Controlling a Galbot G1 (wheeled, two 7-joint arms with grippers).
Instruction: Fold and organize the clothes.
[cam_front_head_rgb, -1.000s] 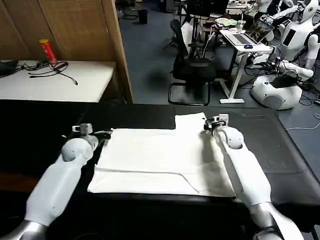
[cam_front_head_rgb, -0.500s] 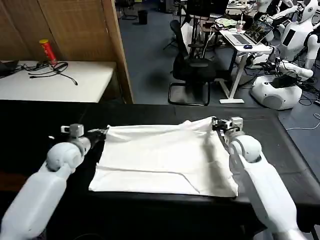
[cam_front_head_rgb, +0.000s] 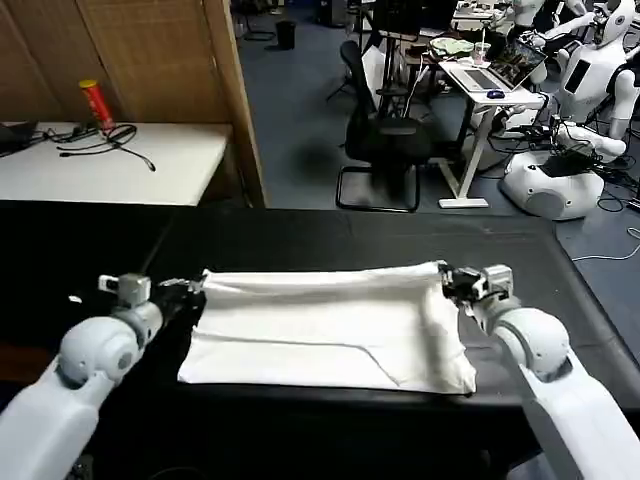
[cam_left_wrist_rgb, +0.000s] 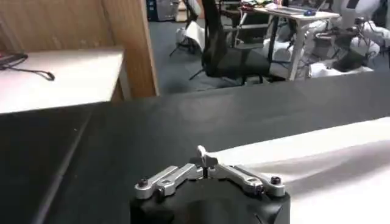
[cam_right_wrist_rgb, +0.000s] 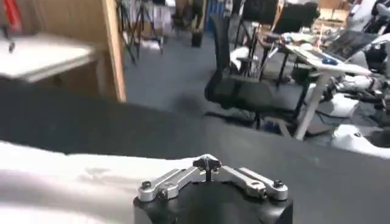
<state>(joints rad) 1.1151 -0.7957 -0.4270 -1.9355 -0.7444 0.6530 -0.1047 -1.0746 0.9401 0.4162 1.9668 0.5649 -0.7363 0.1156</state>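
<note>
The white T-shirt lay on the black bench, spread as a wide rectangle with its near hem close to the bench's front edge and a diagonal crease running across its near right part. Its surface showed plain, with no print visible. The far edge was lifted into a taut, slightly rolled line stretched between the two grippers. The left gripper was closed on the far left corner of the T-shirt, and the right gripper was closed on the far right corner; both wrist views showed the fingers brought together with white cloth at the tips. The bench surface around the garment was bare and dark. Beyond the bench, on the left, stood a white table carrying a red can and black cables, next to a wooden partition. Farther back were a black office chair, a desk with a laptop, and white robots on a blue-grey floor.
</note>
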